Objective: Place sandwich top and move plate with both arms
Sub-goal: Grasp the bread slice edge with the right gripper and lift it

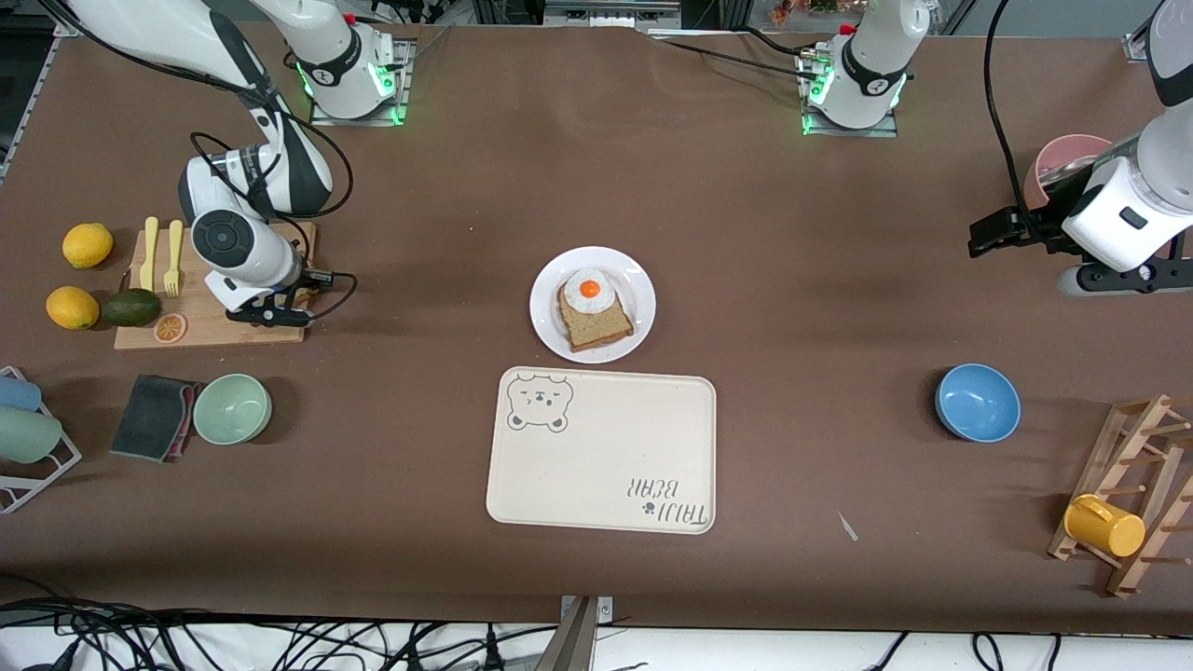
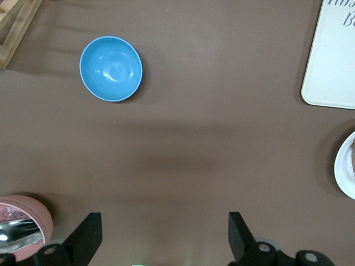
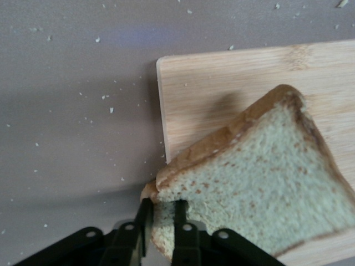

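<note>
Early stage, by the look of it: the sandwich top [image 3: 260, 183] is pinched by one corner between the fingers of the right tool [image 3: 161, 221], held above the corner of the wooden cutting board [image 1: 219, 321] at the right arm's end of the table [image 1: 792, 280]; in the front view the slice itself is hidden under the wrist. Not yet placed. The plate [image 1: 550, 326] sits mid-table, just farther from the front camera than the cream bear tray [image 1: 606, 466], apart from it by a narrow gap. On the plate lies a slice bearing a fried egg [image 1: 589, 289], uncovered. Left to do, as I judge it: carry the top across, set it on the egg slice, then the two-arm plate move, none of which has started. The left tool [image 2: 163, 233] hangs with fingers spread wide and nothing between them, over bare table beside a pink cup [image 2: 22, 219] at the left arm's end; that arm waits. Table is covered in brown matte cloth, with crumbs scattered beside the board. Around: two lemons [image 1: 87, 245], an avocado [image 1: 130, 308], yellow cutlery [image 1: 160, 256] on the board, a green bowl [image 1: 232, 408], a dark cloth [image 1: 154, 417], a blue bowl [image 1: 978, 402], a wooden rack [image 1: 1132, 494] with a yellow mug [image 1: 1104, 526]. Cables run along the table edge nearest the front camera.
</note>
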Robot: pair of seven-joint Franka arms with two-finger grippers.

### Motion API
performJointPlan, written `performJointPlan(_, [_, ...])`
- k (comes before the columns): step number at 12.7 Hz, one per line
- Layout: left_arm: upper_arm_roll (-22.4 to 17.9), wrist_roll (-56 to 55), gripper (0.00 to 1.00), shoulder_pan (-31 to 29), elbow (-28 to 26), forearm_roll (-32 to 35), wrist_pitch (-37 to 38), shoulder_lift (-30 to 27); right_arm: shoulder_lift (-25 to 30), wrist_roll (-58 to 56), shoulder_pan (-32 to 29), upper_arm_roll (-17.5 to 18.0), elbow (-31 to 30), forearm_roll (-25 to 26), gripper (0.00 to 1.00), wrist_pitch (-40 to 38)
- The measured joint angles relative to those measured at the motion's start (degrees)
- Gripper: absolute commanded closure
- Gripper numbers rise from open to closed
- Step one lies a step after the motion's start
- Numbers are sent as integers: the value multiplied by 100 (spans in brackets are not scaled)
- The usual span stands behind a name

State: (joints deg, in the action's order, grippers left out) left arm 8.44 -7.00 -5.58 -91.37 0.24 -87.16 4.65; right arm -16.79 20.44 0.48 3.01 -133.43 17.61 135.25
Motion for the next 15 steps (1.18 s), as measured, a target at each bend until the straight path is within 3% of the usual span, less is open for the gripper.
performJointPlan(9, [0, 0, 0, 0, 0, 0, 0, 0, 5, 29, 30, 44, 36, -1, 100, -50])
performJointPlan(13, [0, 0, 0, 0, -5, 0, 0, 0, 14, -81, 31, 101, 820, -1, 100, -1131])
performJointPlan(15, [0, 0, 0, -1, -7, 0, 0, 0, 16, -81, 35, 295, 1252, -25, 100, -1639])
